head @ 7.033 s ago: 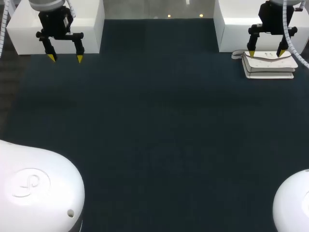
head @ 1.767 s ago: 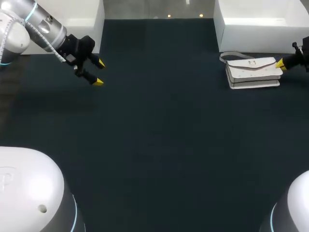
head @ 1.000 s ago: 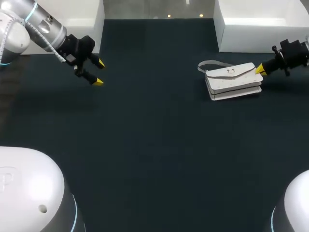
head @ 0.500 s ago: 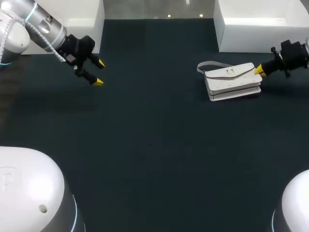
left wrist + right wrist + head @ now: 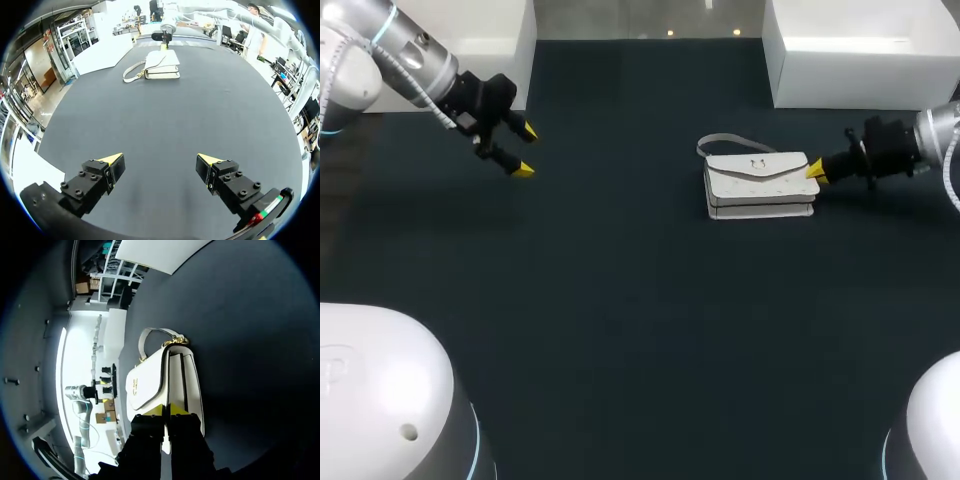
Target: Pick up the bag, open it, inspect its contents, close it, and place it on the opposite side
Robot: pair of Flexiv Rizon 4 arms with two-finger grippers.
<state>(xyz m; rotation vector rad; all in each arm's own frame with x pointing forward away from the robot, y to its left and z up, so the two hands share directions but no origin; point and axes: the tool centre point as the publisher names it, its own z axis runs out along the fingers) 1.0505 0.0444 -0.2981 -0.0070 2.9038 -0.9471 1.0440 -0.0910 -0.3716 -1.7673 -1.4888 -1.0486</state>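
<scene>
White handbag [image 5: 760, 185] lies flat right of desk [image 5: 640, 330] centre. Right hand [image 5: 815, 172], fingers together, tips touching its end. Left hand [image 5: 523, 150] spread apart, well clear; white box [image 5: 860, 55] behind the bag.

Bag [image 5: 760, 185] interior hidden (flap [image 5: 757, 165] down)

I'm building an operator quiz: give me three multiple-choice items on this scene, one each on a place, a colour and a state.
1. Where on the table does the bag lie? A left half; B right half; C nearest edge.
2. The bag's colour? A black; B white; C red.
3. The left gripper is: A open; B shut on the bag; C shut on a strap.
Answers: B, the head view shows it right of the middle; B, flap and body are white; A, its fingers stand apart with nothing between.
</scene>
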